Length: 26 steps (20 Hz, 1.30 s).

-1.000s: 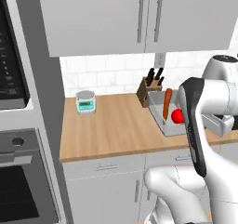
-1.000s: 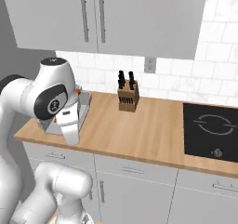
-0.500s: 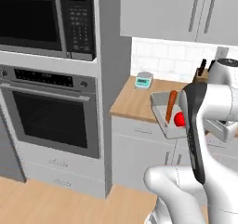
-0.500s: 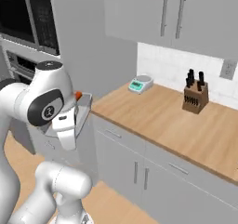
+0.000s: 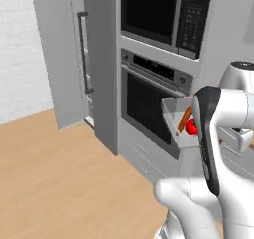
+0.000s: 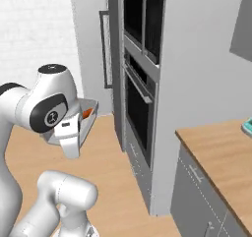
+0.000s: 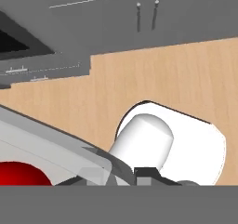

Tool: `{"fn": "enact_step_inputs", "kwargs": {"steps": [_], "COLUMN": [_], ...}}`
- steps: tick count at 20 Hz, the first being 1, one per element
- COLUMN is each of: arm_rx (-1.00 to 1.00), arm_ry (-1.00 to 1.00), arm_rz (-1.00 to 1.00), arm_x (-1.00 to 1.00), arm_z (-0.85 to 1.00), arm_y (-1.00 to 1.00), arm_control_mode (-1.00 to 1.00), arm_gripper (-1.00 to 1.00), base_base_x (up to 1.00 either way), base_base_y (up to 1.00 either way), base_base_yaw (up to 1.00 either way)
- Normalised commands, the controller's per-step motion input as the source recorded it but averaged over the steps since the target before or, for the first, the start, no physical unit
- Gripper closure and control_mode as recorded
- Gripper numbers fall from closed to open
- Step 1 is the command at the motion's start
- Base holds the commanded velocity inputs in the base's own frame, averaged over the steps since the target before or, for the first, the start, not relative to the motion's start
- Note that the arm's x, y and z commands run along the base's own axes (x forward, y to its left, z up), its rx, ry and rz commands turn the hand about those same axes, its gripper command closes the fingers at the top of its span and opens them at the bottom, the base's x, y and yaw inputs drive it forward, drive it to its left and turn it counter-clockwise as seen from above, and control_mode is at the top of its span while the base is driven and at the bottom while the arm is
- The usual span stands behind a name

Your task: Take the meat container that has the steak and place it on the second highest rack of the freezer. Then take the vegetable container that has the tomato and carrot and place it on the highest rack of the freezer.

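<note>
- Freezer (image 5: 69,64): tall grey cabinet with a long dark bar handle (image 5: 87,54) on its door, well away from the gripper, past the oven on the far side in the left base view. Only a narrow strip of the inside visible from here.
- Wall oven (image 5: 149,106) with dark glass door, just beyond the held tray; microwave (image 5: 166,15) stacked above it, higher than the gripper.
- Wood floor (image 5: 54,173) below the gripper, well beneath the tray.
- Wooden counter (image 6: 221,152) off to the other side of the oven column in the right base view, well apart from the gripper.
- Vegetable container (image 5: 173,121): shallow clear/grey tray, up in the air in front of the oven, its near edge at the gripper; the rest sticks out away from the hand.
- Gripper (image 7: 139,174): fingers nearly together, clamped on the tray's rim; tips mostly hidden at the bottom of the hand view.
- Carrot (image 5: 185,118): orange stick lying in the tray, just beyond the gripper.
- Tomato (image 5: 192,128): red ball in the tray, right next to the carrot, closest to the gripper.
</note>
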Motion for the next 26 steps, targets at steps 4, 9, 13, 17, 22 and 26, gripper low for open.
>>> {"fn": "enact_step_inputs", "kwargs": {"steps": [4,9,13,17,22,26], "arm_rx": [0.00,0.00,0.00,0.00,0.00,0.00], "arm_ry": [0.00,0.00,0.00,0.00,0.00,0.00], "arm_rz": [0.00,0.00,0.00,0.00,0.00,0.00], "arm_x": [0.00,0.00,0.00,0.00,0.00,0.00], "arm_z": [0.00,0.00,0.00,0.00,0.00,0.00], "arm_y": [0.00,0.00,0.00,0.00,0.00,0.00], "arm_control_mode": [1.00,1.00,1.00,1.00,1.00,1.00], "arm_gripper": [1.00,1.00,1.00,1.00,1.00,1.00], "base_base_x": [0.40,0.60,0.93,1.00,1.00,1.00], "base_base_y": [0.00,0.01,-0.22,-0.07,0.06,0.06], "base_base_yaw": [0.88,0.53,0.03,-0.01,-0.17,-0.36]}}
